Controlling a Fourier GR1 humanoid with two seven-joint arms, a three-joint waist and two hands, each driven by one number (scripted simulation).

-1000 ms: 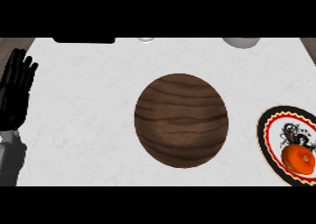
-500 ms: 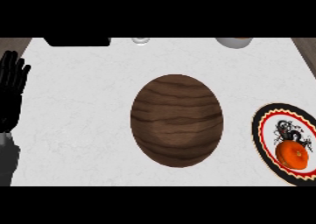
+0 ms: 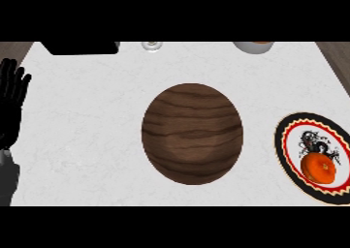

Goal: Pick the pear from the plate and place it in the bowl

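An orange, rounded fruit [image 3: 320, 167] lies on a patterned plate [image 3: 292, 140] with a black rim and zigzag border at the right edge of the counter. A wide brown wooden bowl [image 3: 192, 132] stands in the middle of the counter and holds nothing. My left hand [image 3: 7, 104] rests at the left edge, fingers straight and pointing up, well away from both bowl and plate. My right hand shows nowhere in the head view.
Along the far edge stand a black object [image 3: 81, 47] at the left, a small clear glass item [image 3: 153, 46] and a pale cup or bowl [image 3: 253, 46]. White counter surface lies between the bowl and my left hand.
The view has shifted: bowl and plate sit slightly further left in the picture, and my left hand has moved closer to the left edge. Nothing was picked up or released.
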